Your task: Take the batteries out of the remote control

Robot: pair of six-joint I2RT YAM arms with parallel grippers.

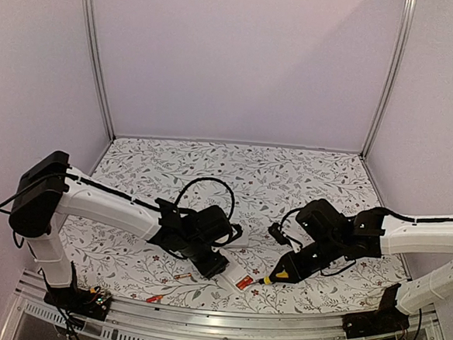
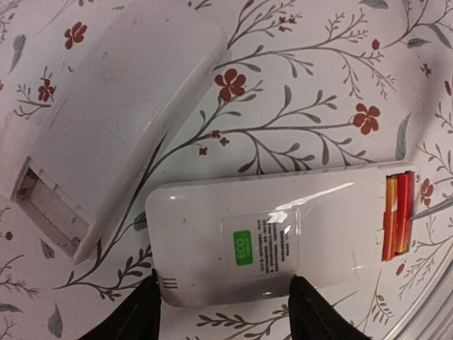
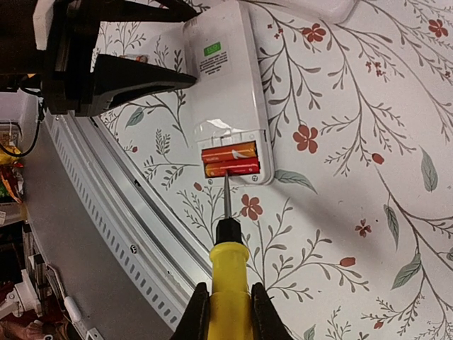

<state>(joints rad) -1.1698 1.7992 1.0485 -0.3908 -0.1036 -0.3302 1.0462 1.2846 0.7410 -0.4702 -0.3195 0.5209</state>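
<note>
L fingers (image 2: 138, 315) are spread and not clamped on anything: both tips sit at one long edge of the remote (image 2: 198, 219), which lies back-up on the flowered desk (image 2: 318, 106), close to its near edge. The remote's bay is uncovered & two batteries (image 2: 398, 216) lie side by side in it, at the end away from my L fingers. R fingers (image 3: 197, 315) are clenched on the yellow handle of a screwdriver (image 3: 228, 276). Its shaft points at the bay, tip right at the bay's end by the batteries; can't tell if it touches them. A 2nd remote (image 2: 120, 92) lies just beside the first, also back-up, bay open. Two loose batteries (image 1: 182, 277) lie on the desk to the left of the remote, apart from it.
</note>
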